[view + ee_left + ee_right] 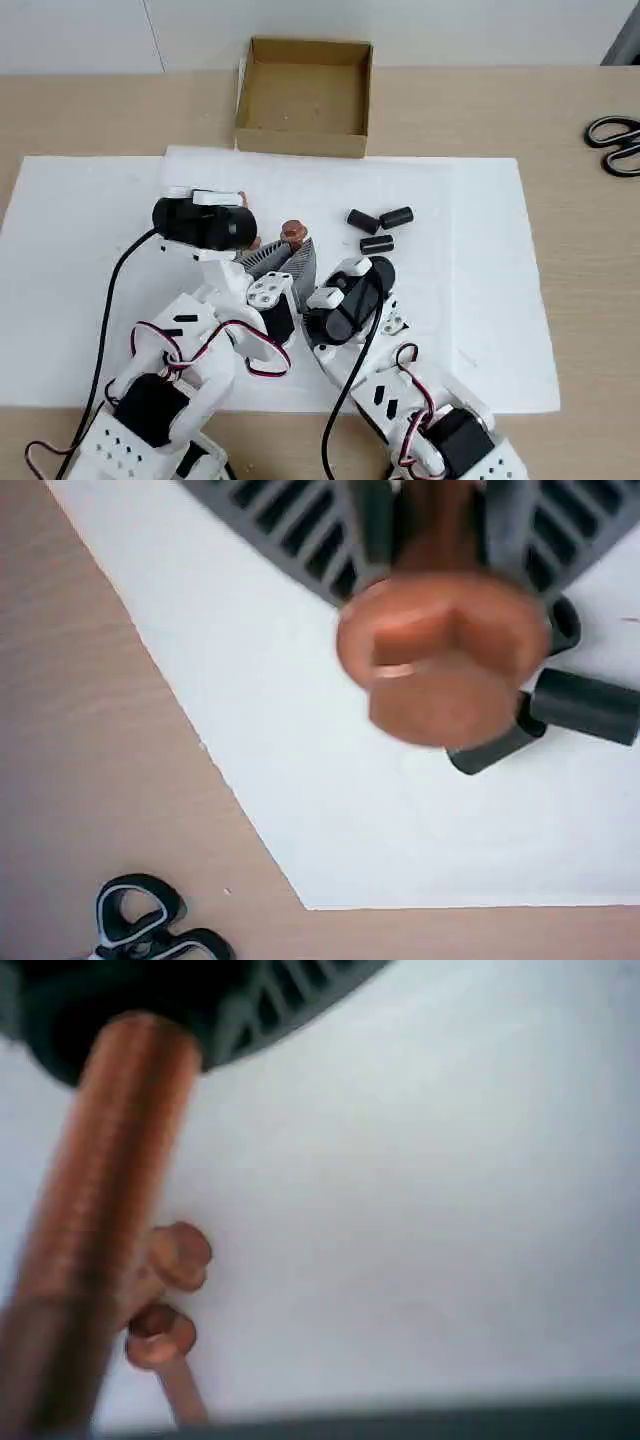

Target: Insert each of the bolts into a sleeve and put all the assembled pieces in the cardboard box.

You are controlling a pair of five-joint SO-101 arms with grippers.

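High camera overlooks the table; wrist cameras sit close over its sheet.

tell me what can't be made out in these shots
- High view: shaft of the bolt, hidden by the left gripper.
- Right wrist view: dark shape around the shaft, blurred and cut off; sleeve or not, unclear.
- Left wrist view: scissors, cut by the edge.

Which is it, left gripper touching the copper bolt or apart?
Touching: the left wrist view shows the left gripper closed on the shaft of the bolt, just behind its head.
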